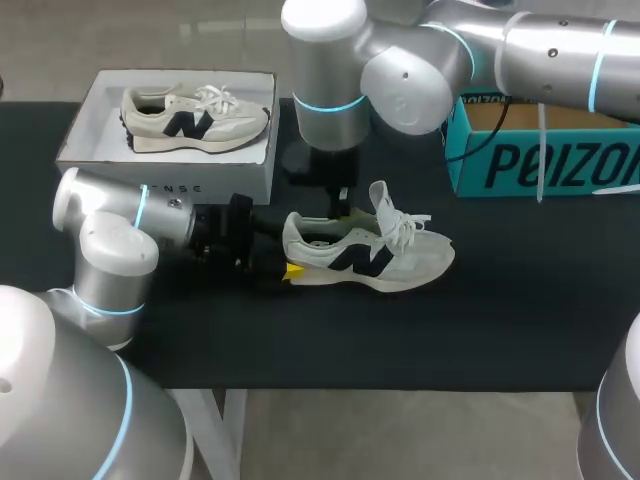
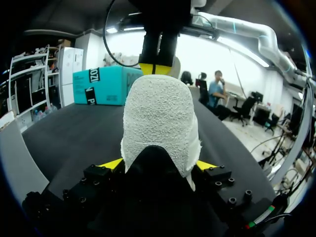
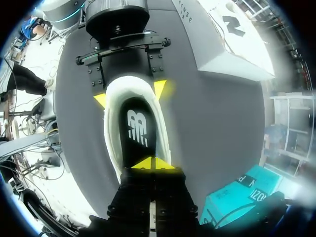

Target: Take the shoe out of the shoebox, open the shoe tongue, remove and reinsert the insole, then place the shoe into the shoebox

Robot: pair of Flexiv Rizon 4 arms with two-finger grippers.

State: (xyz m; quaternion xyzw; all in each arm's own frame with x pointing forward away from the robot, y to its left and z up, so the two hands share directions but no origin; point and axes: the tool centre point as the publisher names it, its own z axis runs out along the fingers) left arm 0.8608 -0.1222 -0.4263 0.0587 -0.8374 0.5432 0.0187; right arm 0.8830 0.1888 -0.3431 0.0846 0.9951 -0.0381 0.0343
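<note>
1. Shoe point(image 1: 370, 258): stands upright on its sole near the middle of the black table point(image 1: 400, 340), out of the shoebox, heel toward the left arm, toe toward the right side.
2. Tongue point(image 1: 381, 200): pulled up and standing clear of the opening; laces point(image 1: 405, 225) loose and splayed over the forefoot.
3. Left gripper point(image 2: 159, 165): comes in low and level from the left, closed on the heel. One yellow fingertip point(image 2: 111, 164) presses on each side of the white terry heel collar, fingers set the width of the heel apart.
4. Right gripper point(image 3: 150, 163): comes down from above into the shoe's mouth, fingertips pressed together with only a thin line between them. Tips rest at the forward end of the opening, touching the insole; cannot tell whether anything is pinched between them.
5. Insole point(image 3: 136, 128): black with a white logo, lies flat inside the shoe, visible from heel to the right gripper's tips.
6. Shoebox point(image 1: 100, 150): white, open, at the table's far left corner, well apart from the held shoe. Holds a second matching shoe point(image 1: 195, 118), toe pointing right.
7. Teal box point(image 1: 540, 165): at the far right of the table, behind the right arm.
</note>
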